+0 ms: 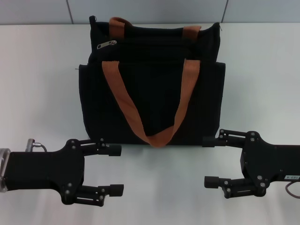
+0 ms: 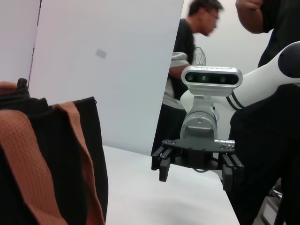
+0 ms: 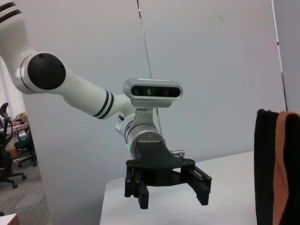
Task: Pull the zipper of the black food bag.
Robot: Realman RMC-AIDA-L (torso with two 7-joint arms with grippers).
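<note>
Head view: bag (image 1: pixel 152 93) upright on tabletop (image 1: pixel 37 84); zipper (image 1: pixel 107 45) at top edge, left end. Left claw (image 1: pixel 116 169), right claw (image 1: pixel 210 161) released, low before bag, likely staged for reach.
Left wrist view: right claw (image 2: pixel 196 168) spread wide.
Right wrist view: left claw (image 3: pixel 171 191) spread, empty.

Both arms low, grippers facing each other.
Left gripper (image 1: pixel 116 169) and right gripper (image 1: pixel 211 161) each have fingers spread wide, holding nothing, fingertips pointing inward toward one another, well apart.
</note>
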